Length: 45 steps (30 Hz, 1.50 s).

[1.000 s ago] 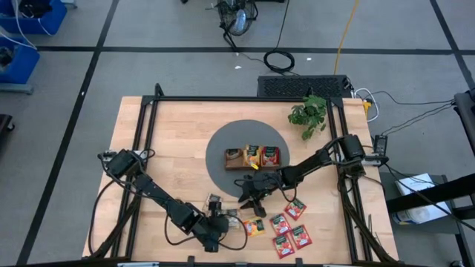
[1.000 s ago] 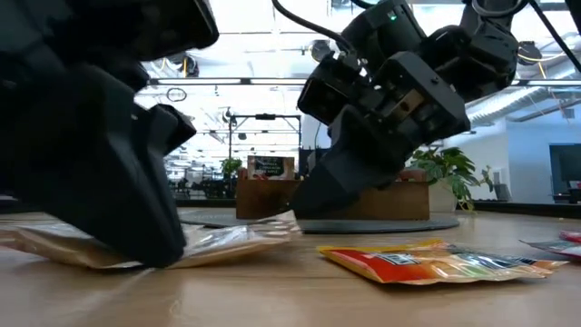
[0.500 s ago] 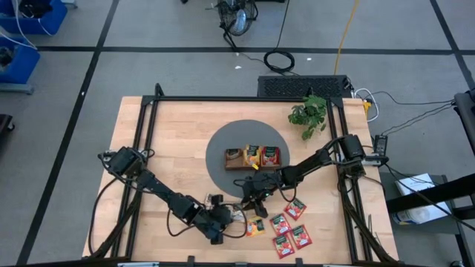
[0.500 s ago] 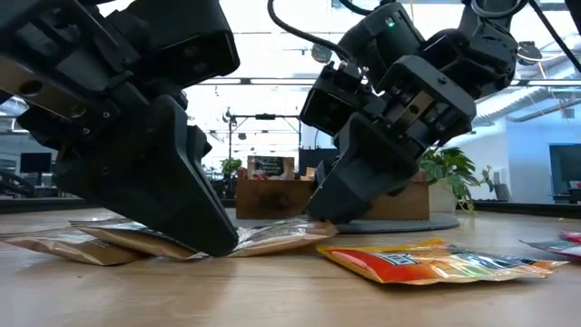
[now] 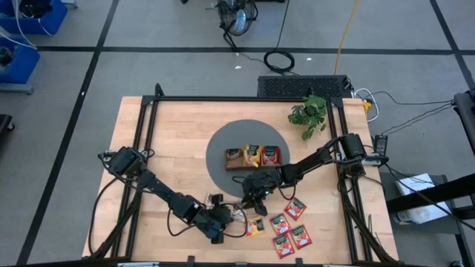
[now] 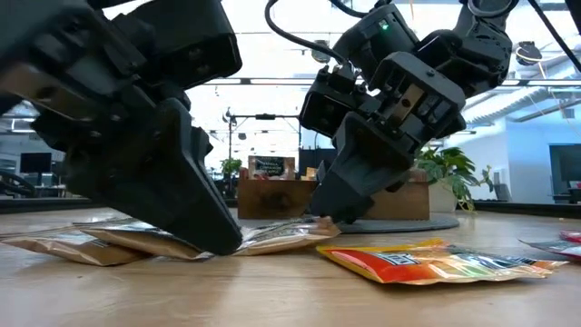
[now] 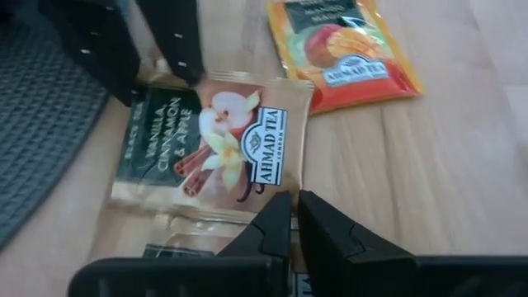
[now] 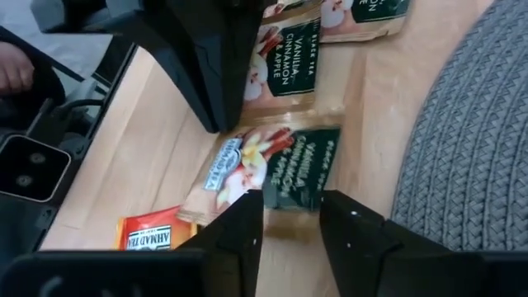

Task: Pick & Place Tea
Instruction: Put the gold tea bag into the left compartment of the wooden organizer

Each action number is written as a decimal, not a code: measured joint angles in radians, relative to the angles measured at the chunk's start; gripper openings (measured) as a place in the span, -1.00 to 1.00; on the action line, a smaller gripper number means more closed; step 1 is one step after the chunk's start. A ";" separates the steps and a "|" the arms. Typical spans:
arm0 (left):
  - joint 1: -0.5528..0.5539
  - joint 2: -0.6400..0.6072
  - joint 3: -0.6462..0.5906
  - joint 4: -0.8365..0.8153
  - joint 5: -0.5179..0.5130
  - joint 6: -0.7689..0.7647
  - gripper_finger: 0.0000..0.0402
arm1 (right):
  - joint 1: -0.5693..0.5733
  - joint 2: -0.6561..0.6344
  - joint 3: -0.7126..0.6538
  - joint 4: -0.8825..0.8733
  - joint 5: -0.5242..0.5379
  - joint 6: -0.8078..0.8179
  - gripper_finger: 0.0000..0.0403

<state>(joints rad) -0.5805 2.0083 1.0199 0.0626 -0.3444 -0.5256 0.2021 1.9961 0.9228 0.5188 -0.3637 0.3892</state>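
Right gripper (image 8: 289,216) stands open, straddling the near edge of a cream vanilla sachet (image 8: 268,172) lying flat on the desk (image 8: 157,140) beside the grey mat (image 8: 470,140). Left gripper (image 7: 290,216) is closed, pinning a neighbouring sachet (holds nothing lifted). I should close low, catching only one edge.

the cream and dark green sachet (image 7: 210,144) reads "black tea", "vanilla cinnamon & apple", "ahmad tea london". the orange-yellow sachet (image 7: 342,54) near it reads "ahmad tea". the orange sachet (image 8: 153,233) likewise reads "ahmad tea".
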 joint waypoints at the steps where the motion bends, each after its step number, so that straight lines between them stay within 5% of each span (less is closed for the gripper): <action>1: 0.001 0.001 -0.001 0.005 -0.008 0.000 -0.83 | 0.001 0.000 0.000 -0.004 -0.001 0.006 -0.49; 11: 0.008 0.002 -0.002 0.015 -0.027 0.016 -0.83 | 0.014 0.000 0.000 -0.037 -0.033 -0.001 -0.65; 19: 0.010 0.003 -0.002 0.015 -0.053 0.024 -0.83 | 0.016 0.002 -0.002 -0.027 -0.034 -0.093 -0.97; 25: 0.000 -0.005 -0.002 0.012 -0.040 0.071 -0.83 | 0.014 -0.009 -0.003 -0.031 -0.037 -0.137 -0.99; 33: -0.033 -0.066 -0.005 0.005 -0.051 0.074 -0.83 | -0.011 -0.199 -0.006 -0.160 -0.031 -0.238 -1.00; 39: -0.051 -0.072 -0.005 0.003 -0.068 0.084 -0.83 | -0.040 -0.382 0.041 -0.351 0.146 -0.379 -1.00; 45: -0.049 -0.074 -0.004 -0.005 -0.074 0.084 -0.83 | -0.101 -0.382 0.188 -0.553 0.390 -0.601 -1.00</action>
<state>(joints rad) -0.6296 1.9345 1.0157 0.0574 -0.4187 -0.4417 0.1007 1.6140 1.1108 -0.0339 0.0265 -0.2121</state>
